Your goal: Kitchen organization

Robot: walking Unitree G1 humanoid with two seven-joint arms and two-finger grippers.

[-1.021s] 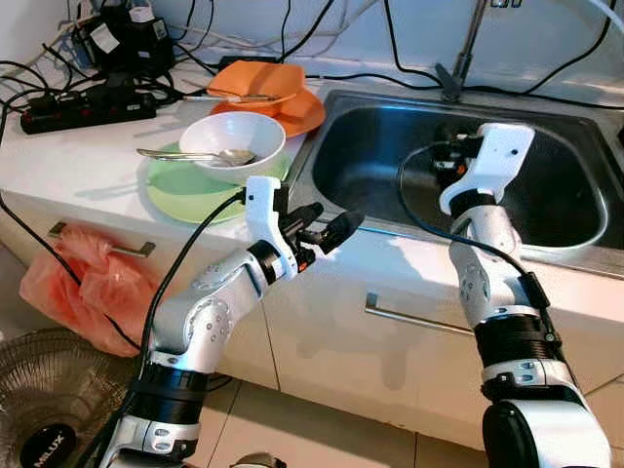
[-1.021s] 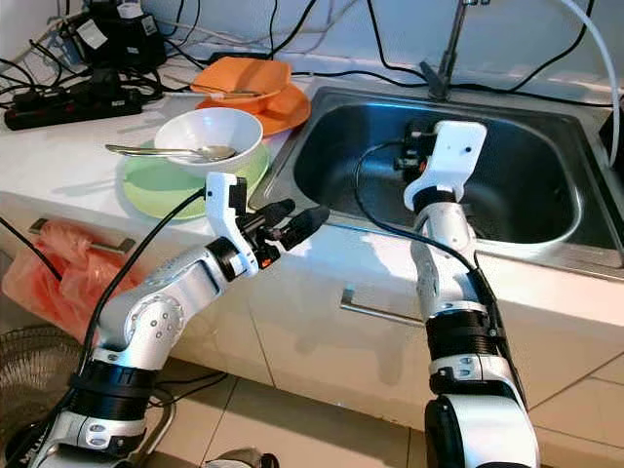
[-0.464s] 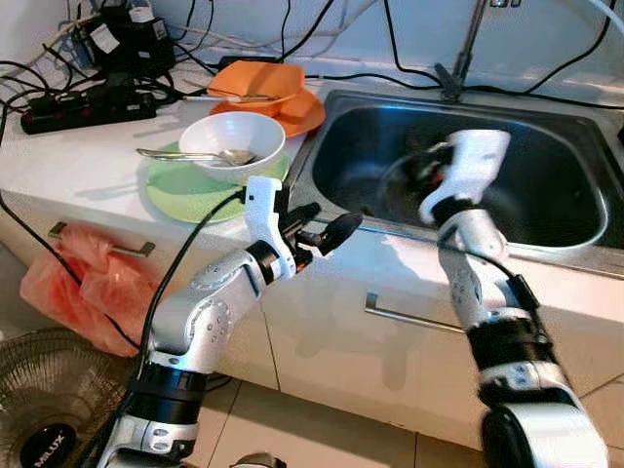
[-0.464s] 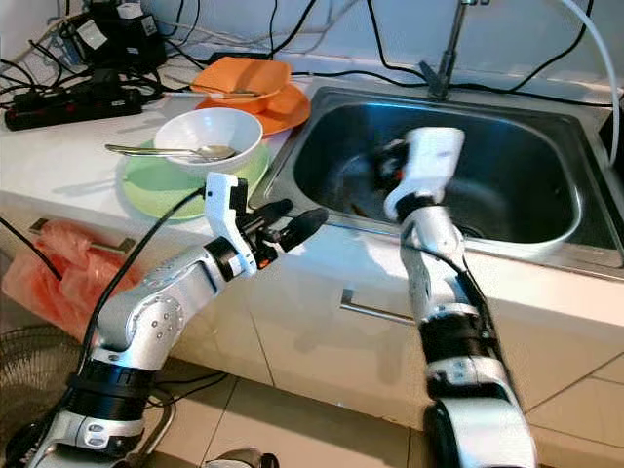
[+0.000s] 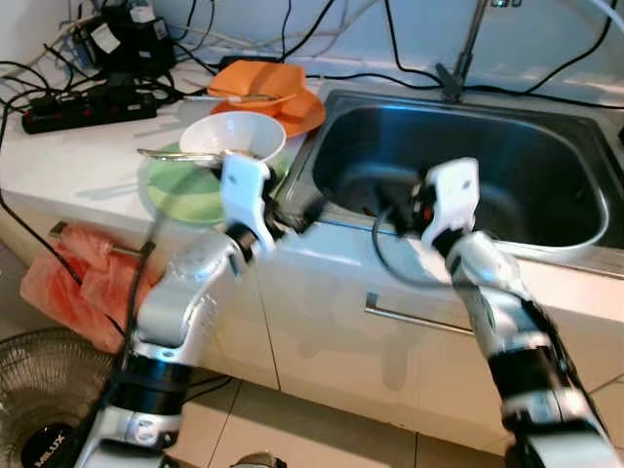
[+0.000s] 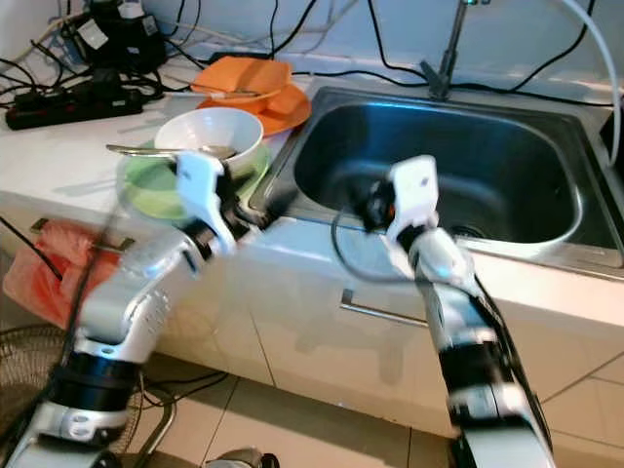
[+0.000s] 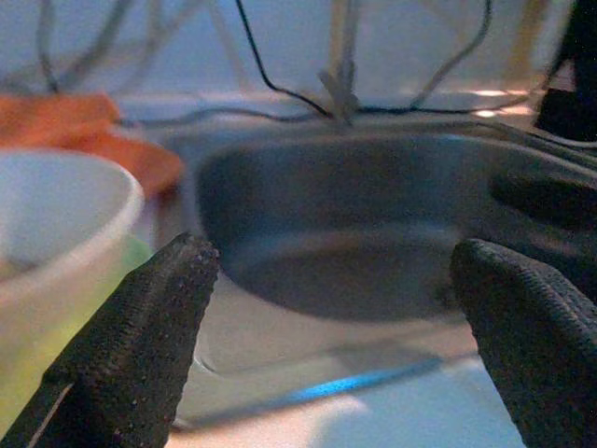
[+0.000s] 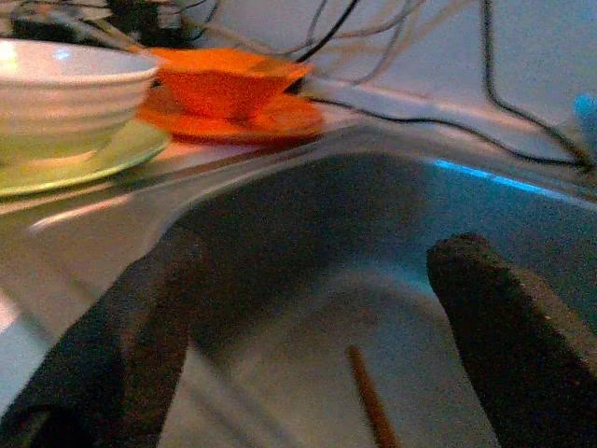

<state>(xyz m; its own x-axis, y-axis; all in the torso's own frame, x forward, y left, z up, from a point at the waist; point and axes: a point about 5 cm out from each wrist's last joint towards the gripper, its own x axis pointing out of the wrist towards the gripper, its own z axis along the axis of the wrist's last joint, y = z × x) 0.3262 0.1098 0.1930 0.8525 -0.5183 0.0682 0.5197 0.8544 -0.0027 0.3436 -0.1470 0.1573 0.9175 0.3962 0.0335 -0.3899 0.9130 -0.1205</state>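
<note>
A white bowl (image 5: 234,135) with a metal spoon (image 5: 171,153) in it sits on a green plate (image 5: 180,190) on the white counter. Behind it an orange bowl (image 5: 255,80) rests on an orange plate (image 5: 302,115). My left gripper (image 7: 326,299) is open and empty at the counter's front edge, between the green plate and the steel sink (image 5: 546,166). My right gripper (image 8: 317,336) is open and empty too, over the sink's front rim and pointing into the basin. A thin brown stick (image 8: 373,411) lies on the sink floor.
A black power strip (image 5: 88,105) and tangled cables crowd the back left of the counter. The faucet (image 5: 458,58) rises behind the sink. Below the counter are a drawer handle (image 5: 419,317), a red plastic bag (image 5: 83,283) and a floor fan (image 5: 44,409).
My right arm has drawn back and left from above the basin to its front rim. My left arm has swung up and left towards the green plate. Both stay open.
</note>
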